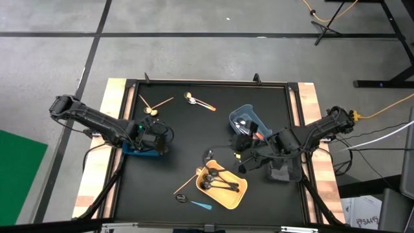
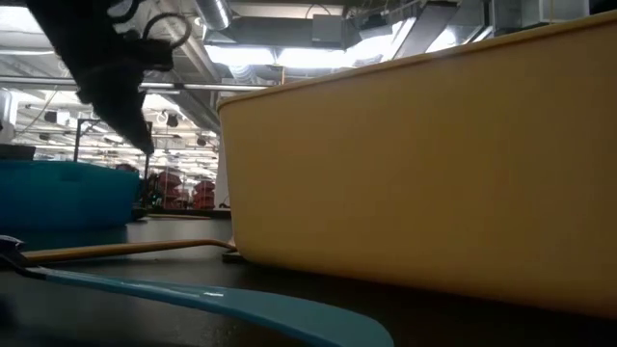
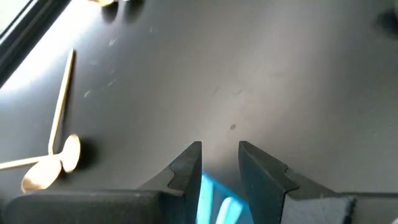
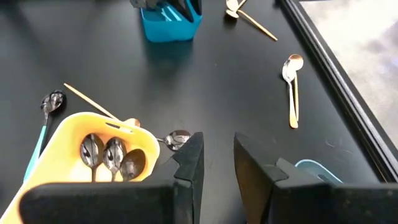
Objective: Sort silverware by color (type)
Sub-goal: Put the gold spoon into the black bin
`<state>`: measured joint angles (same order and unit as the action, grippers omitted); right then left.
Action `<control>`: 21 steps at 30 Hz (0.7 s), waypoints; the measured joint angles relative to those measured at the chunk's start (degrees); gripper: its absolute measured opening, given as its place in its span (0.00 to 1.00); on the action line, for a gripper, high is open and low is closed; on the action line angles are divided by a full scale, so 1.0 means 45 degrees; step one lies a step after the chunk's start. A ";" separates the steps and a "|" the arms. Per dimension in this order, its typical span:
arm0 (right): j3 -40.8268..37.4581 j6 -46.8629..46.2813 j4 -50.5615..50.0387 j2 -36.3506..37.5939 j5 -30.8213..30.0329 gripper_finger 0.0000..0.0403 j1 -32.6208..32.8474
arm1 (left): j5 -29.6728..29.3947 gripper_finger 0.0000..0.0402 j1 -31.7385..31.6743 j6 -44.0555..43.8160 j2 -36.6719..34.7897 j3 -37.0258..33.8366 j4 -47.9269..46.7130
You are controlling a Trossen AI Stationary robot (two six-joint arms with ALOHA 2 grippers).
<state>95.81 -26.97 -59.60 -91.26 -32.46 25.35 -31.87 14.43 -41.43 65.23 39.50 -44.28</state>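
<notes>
My left gripper (image 1: pixel 159 138) hovers open just over the blue bin (image 1: pixel 138 149), which holds light-blue spoons (image 4: pixel 166 14); part of the bin shows between the fingers (image 3: pixel 211 198). My right gripper (image 4: pixel 217 138) hangs open above the table between the yellow bin (image 1: pixel 238 197) and the grey-blue bin (image 1: pixel 240 115). Dark spoons (image 4: pixel 113 154) lie in the yellow bin. Loose on the table lie two wooden spoons (image 1: pixel 152 107), a silver orange-handled spoon, a gold spoon, a spoon (image 4: pixel 177 138) by the yellow bin, and a light-blue spoon (image 1: pixel 201 205).
A dark bin (image 1: pixel 284 172) sits under the right arm near the table's right edge. A wooden spoon (image 1: pixel 185 186) leans against the yellow bin's left side, with another small spoon (image 1: pixel 181 198) beside it. The table's middle is bare black surface.
</notes>
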 joint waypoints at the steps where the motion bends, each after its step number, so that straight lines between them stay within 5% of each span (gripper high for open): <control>1: 0.0000 0.0006 0.0005 0.0000 0.0011 0.19 -0.0047 | 0.0055 0.25 0.0016 0.0001 0.0000 0.0143 0.0030; 11: 0.0000 0.0059 -0.0001 0.0000 0.0125 0.19 -0.0142 | 0.2582 0.25 0.1320 0.0004 0.0102 0.0639 0.4081; 21: 0.0000 0.0059 -0.0007 0.0000 0.0125 0.19 -0.0142 | 0.2649 0.25 0.3506 0.0420 0.2442 0.0643 0.7744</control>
<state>95.81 -26.70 -59.64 -91.26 -31.90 24.71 -19.94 30.21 -39.54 76.22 42.39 -9.43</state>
